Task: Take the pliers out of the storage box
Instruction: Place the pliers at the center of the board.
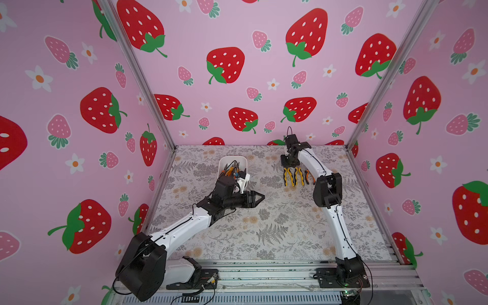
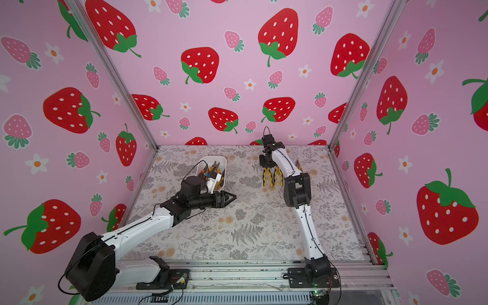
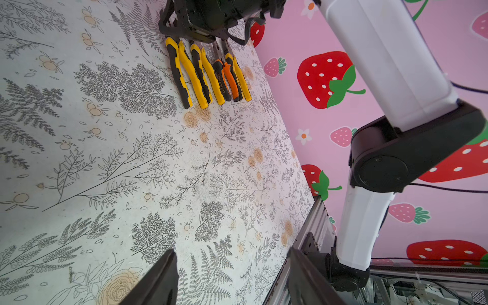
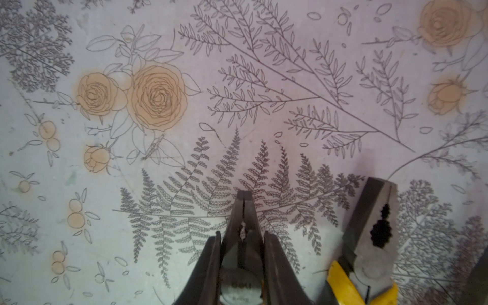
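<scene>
While right jaws grip pliers [image 4: 241,211], nose toward back wall [image 1: 250,79], left jaws gape

Right of the storage box [image 1: 241,161], pliers [image 1: 286,179] lie in a row (others inside).

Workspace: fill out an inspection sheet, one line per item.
Surface: table, floral print, flat.
Job's things: storage box with pliers inside; row of four pliers lies on the table outside it.
Clutter: nothing seen.
Grippers: left claw open, empty; right claw shut on end pair of the row.
Cables: black lead loops above the right wrist; loose wires at the base rail.
Surroundings: strawberry-print walls; aluminium frame posts.
</scene>
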